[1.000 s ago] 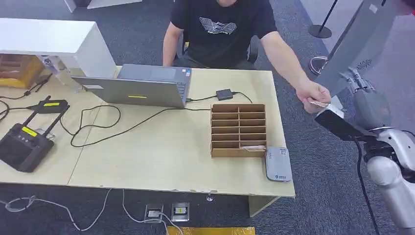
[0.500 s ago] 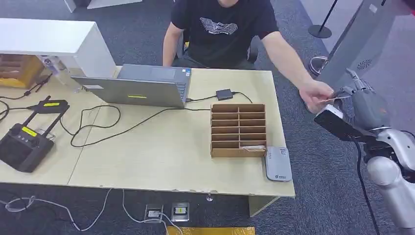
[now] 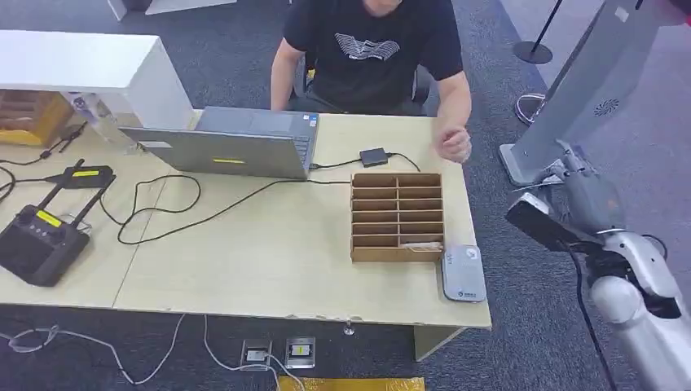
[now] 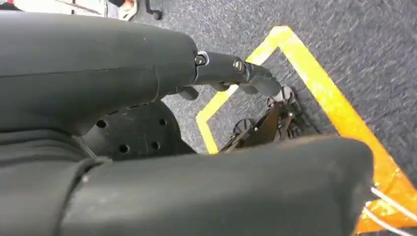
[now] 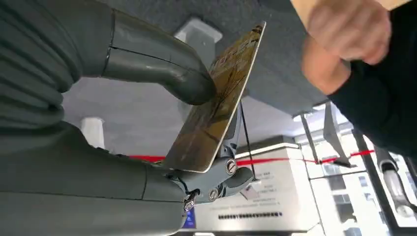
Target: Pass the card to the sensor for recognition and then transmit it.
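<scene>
Card in hand, sensor pass is the step I'm on.

My right robot hand (image 5: pixel 147 162) pinches the card (image 5: pixel 216 98) between thumb and fingers, held up off the right end of the counter (image 3: pixel 285 252), well apart from the grey sensor (image 3: pixel 463 273) beside the cardboard rack (image 3: pixel 397 216). I judge the next move must bring the card down flat over the sensor. The right arm is raised and bent; my left robot hand (image 4: pixel 231 73) hangs toward the floor, and it is open and empty.
</scene>
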Available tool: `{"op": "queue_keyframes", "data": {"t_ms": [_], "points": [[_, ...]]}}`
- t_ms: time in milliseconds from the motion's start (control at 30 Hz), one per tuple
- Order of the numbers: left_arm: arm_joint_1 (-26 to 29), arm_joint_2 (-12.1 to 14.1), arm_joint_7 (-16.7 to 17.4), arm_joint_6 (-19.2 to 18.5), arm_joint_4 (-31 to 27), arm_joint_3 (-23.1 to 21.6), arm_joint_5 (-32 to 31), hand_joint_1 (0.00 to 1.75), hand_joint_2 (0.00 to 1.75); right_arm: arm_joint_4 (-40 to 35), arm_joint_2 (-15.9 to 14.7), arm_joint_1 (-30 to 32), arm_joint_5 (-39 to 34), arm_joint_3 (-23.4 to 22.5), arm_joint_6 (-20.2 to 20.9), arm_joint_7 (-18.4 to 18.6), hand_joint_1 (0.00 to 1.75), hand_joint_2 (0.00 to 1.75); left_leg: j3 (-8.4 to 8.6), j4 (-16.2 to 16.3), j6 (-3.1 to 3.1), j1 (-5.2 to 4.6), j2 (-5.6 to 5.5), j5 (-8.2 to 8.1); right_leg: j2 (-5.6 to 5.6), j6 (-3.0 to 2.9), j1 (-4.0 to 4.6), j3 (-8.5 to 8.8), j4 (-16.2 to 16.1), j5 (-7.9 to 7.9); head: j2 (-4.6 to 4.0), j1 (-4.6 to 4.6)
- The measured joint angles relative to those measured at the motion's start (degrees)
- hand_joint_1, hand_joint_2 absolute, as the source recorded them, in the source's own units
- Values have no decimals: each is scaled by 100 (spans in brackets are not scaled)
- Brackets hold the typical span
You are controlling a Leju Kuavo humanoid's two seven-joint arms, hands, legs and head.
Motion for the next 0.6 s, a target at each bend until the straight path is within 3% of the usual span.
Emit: {"op": "queue_keyframes", "data": {"t_ms": [333, 600], "points": [[22, 57, 250, -368, 0, 0, -199, 0, 0, 2, 199, 227, -81, 118, -92, 81, 175, 175, 1, 0, -1, 0, 0, 1, 1, 0, 0, -1, 0, 0, 0, 4], [100, 249, 1087, -715, -149, -28, -669, 0, 0, 389, 466, 265, -70, 243, -315, -166, 175, 175, 1, -1, -2, 3, 1, 1, 2, 0, 2, 0, 2, 0, 0, 0]]}}
